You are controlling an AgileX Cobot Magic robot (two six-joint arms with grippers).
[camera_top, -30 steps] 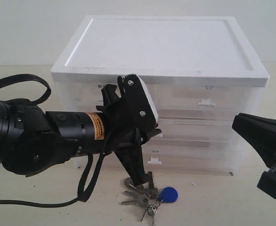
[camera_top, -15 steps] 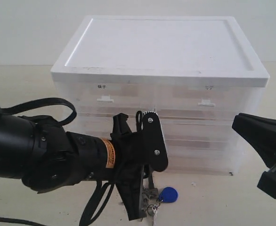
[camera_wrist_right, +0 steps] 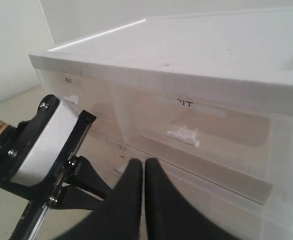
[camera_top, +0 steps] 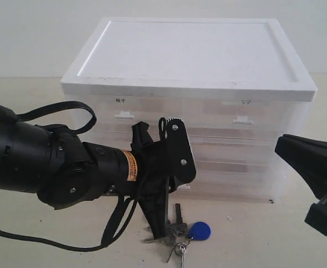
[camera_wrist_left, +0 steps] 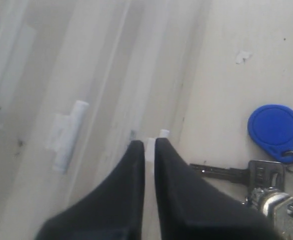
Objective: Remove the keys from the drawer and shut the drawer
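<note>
The keys [camera_top: 177, 234], silver with a blue fob [camera_top: 200, 230], lie on the table just in front of the white drawer unit [camera_top: 191, 56]. In the left wrist view the keys [camera_wrist_left: 266, 187] and fob [camera_wrist_left: 275, 129] sit beside my fingers. My left gripper [camera_top: 159, 223] is shut and empty, pointing down, its tips [camera_wrist_left: 146, 144] against a small white handle [camera_wrist_left: 151, 137] low on the unit's front. The drawer fronts [camera_top: 230, 187] all look flush. My right gripper [camera_top: 280, 146] hangs shut and empty to the right, facing the unit [camera_wrist_right: 139, 162].
The unit stands at the middle of the pale table [camera_top: 264, 240], with clear plastic drawer fronts and small white handles [camera_top: 241, 119]. A black cable [camera_top: 68, 111] loops off the left arm. A white wall is behind.
My left arm has dropped lower and brought its shut fingers down against the bottom of the unit's front. The unit's lower edge has shifted slightly back. The keys and right gripper have stayed put.
</note>
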